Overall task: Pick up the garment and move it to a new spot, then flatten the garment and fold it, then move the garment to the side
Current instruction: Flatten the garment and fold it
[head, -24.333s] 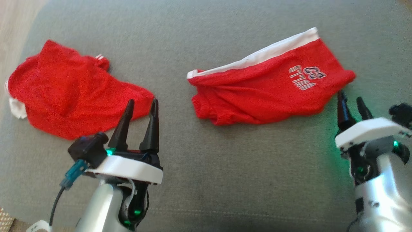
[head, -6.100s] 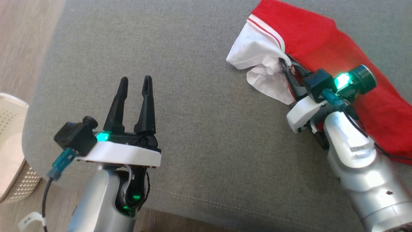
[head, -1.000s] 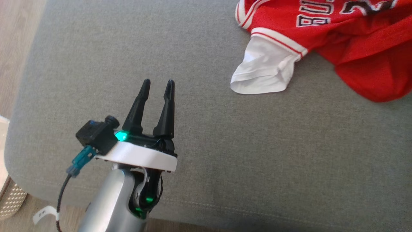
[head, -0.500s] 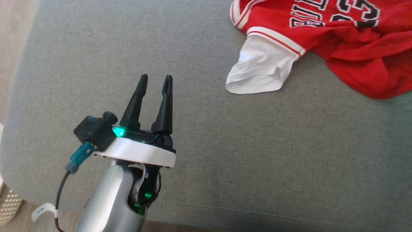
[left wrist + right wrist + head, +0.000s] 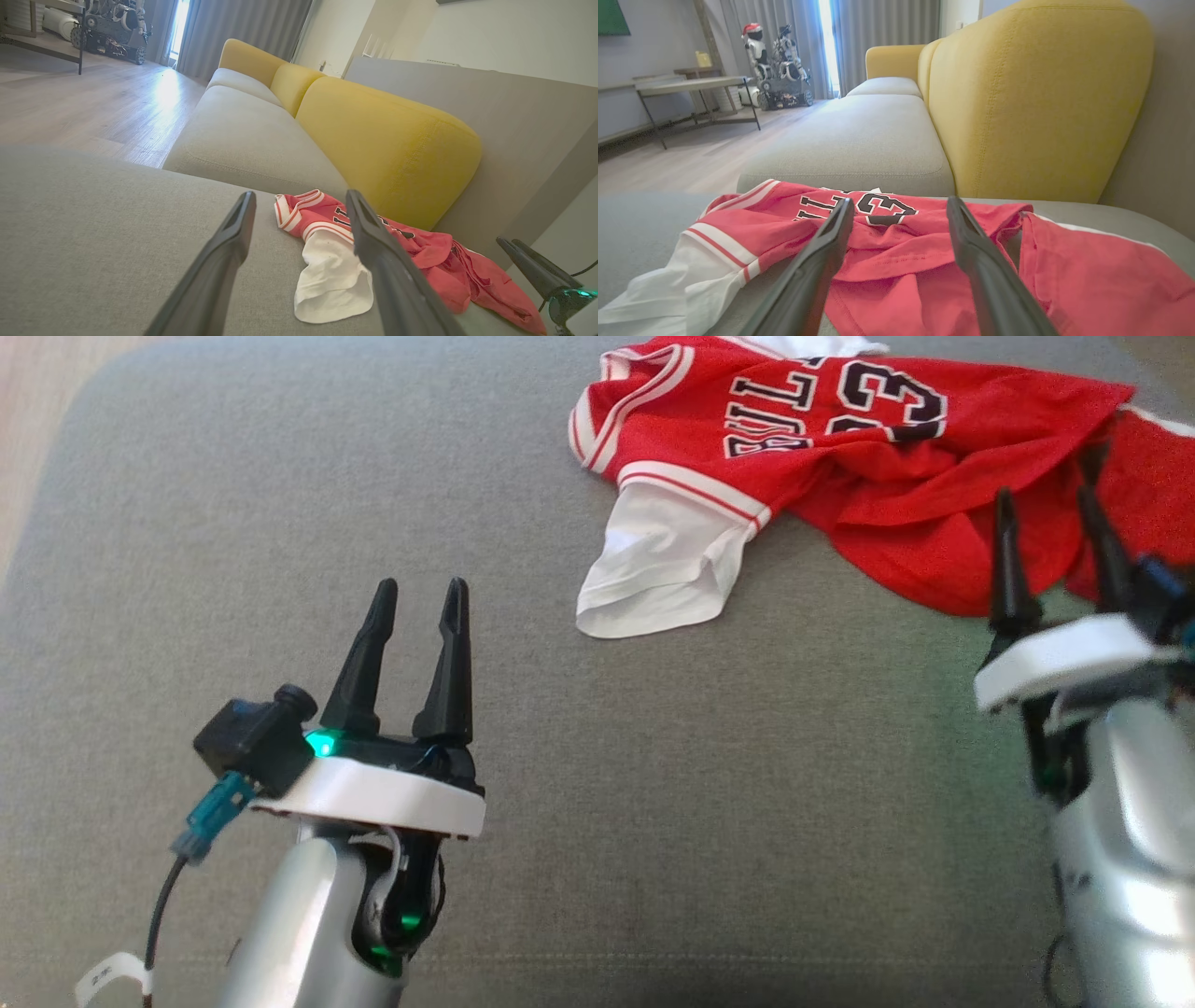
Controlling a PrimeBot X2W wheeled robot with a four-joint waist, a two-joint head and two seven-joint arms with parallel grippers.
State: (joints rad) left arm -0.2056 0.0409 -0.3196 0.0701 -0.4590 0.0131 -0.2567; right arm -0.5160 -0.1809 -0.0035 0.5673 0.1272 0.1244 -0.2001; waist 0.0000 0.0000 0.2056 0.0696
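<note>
1. A broad grey seat cushion [image 5: 653, 803] in a plain woven fabric carries everything here, and a stitched seam runs along its near edge.
2. A red jersey [image 5: 840, 439] lies crumpled on the far right part of it, with the dark lettering and the number facing up.
3. Its white sleeve [image 5: 658, 569] spills out flat onto the grey towards the near left.
4. A second red cloth [image 5: 1153, 476] with a white edge lies right up against the jersey's right side.
</note>
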